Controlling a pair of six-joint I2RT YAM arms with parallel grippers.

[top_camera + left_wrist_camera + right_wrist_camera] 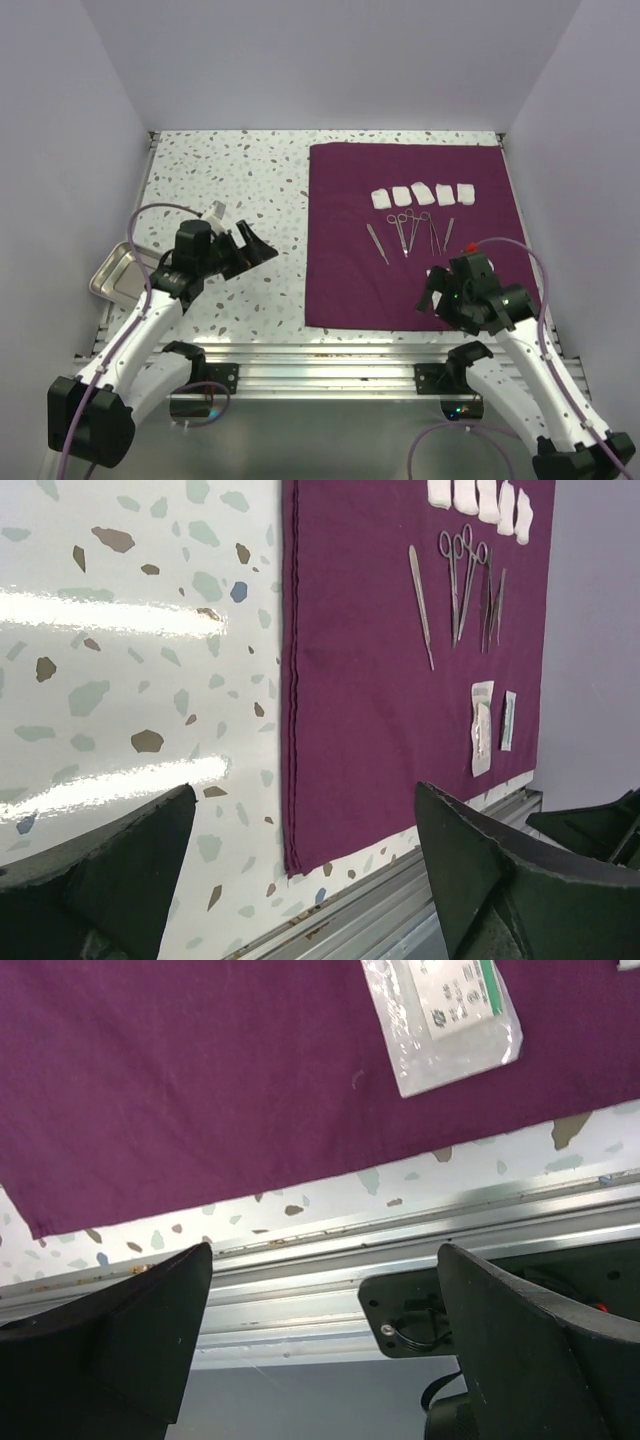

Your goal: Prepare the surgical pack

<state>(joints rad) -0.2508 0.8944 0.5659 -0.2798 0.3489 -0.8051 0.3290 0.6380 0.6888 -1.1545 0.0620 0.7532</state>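
The surgical pack [340, 240], a large maroon cloth, lies flat over the right half of the speckled table; it also shows in the left wrist view [360, 680] and the right wrist view [200, 1060]. On it lie a row of white gauze pads [425, 195], several steel instruments [410, 232] and flat clear sachets [482, 725] [450, 1015]. My left gripper [255, 245] [305, 790] hovers open over bare table, left of the cloth's left edge. My right gripper [437, 290] [325, 1248] hangs open above the cloth's near edge with nothing between its fingers.
A steel tray [112, 275] sits at the table's left edge, behind the left arm. An aluminium rail [330, 360] runs along the near edge, with both arm bases on it. White walls close in the left, far and right sides.
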